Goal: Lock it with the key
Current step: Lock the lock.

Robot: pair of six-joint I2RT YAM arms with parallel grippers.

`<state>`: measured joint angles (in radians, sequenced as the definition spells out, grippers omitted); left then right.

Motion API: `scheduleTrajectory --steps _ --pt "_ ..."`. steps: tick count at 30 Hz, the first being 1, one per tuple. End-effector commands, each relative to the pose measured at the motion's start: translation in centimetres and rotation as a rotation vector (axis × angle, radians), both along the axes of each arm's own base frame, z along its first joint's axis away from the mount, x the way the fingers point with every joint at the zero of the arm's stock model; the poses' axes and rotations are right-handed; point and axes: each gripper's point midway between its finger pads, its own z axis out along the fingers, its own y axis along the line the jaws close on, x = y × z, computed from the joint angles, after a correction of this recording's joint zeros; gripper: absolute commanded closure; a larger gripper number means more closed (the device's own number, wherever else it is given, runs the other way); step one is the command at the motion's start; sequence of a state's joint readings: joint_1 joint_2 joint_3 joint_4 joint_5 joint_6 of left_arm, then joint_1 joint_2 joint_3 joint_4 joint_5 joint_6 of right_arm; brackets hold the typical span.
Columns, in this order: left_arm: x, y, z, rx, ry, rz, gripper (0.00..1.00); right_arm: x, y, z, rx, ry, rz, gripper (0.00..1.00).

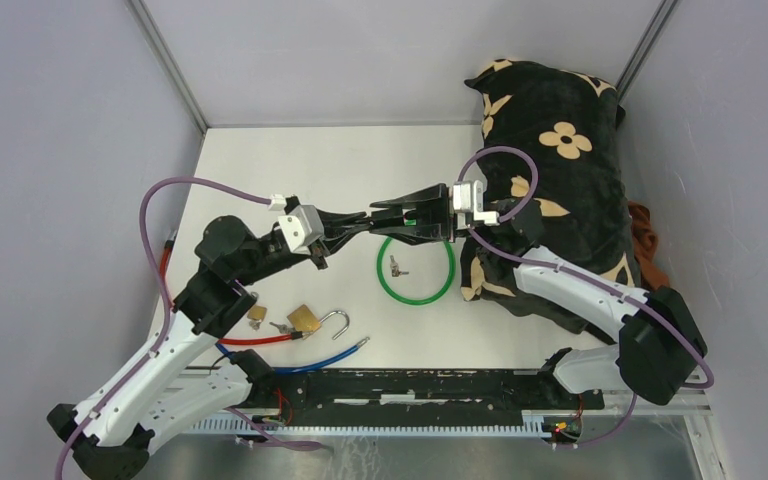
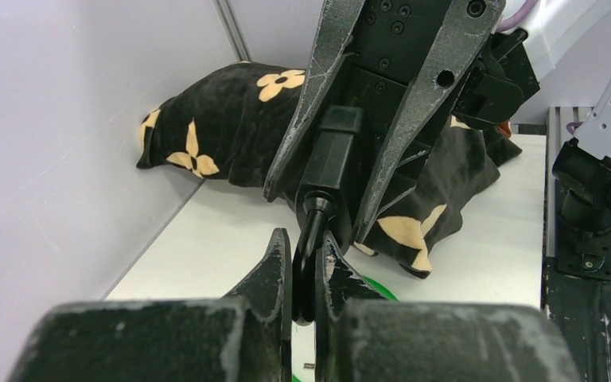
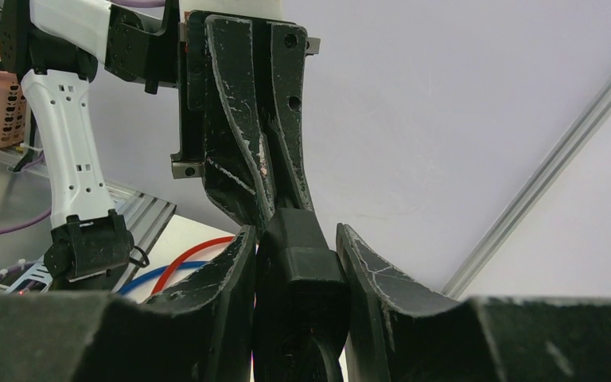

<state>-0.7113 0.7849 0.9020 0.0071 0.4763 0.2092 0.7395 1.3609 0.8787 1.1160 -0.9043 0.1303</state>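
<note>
Pinching a rounded black loop (image 2: 309, 239) between their scuffed, tapered tips, the left fingers (image 2: 274, 270) sit almost together. The right fingers (image 3: 227, 278) clamp the matte, boxy black block (image 3: 298, 256) that the loop grows from. The 2 pairs meet nose to nose at the centre of the top view, over the smooth white surface (image 1: 310, 170). The top view shows what lies there: just below centre, a thin green ring (image 1: 417, 297) with a small metal key (image 1: 395, 266) inside it. At lower left is a brass padlock (image 1: 304, 318) with its curved steel shackle (image 1: 338, 320) standing open, near a red cable (image 1: 260, 340) and a blue cable (image 1: 320, 358). The left wrist view shows the plush black pillow (image 2: 231, 119), printed with tan flowers, lying against the wall at upper left.
</note>
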Motion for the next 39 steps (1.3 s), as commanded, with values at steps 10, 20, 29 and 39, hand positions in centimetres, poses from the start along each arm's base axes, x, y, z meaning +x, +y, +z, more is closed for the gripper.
scheduleTrajectory --steps 10,20,29,39 --pt "-11.3 -8.4 -1.0 -0.002 0.023 -0.640 0.98 -7.4 7.2 -11.9 -0.375 0.128 0.333 1.00" --pt "-9.5 -7.5 -2.4 0.038 -0.003 -0.509 0.98 -6.3 6.2 -10.7 -0.377 0.110 0.253 1.00" --pt "-4.0 -3.6 -3.5 0.034 -0.049 -0.192 0.98 -5.3 3.5 -11.4 -0.518 0.094 0.171 0.63" --pt "-3.0 -0.5 -10.8 0.195 0.033 -0.101 0.98 -2.8 -1.6 -12.1 -0.552 0.151 0.071 0.02"
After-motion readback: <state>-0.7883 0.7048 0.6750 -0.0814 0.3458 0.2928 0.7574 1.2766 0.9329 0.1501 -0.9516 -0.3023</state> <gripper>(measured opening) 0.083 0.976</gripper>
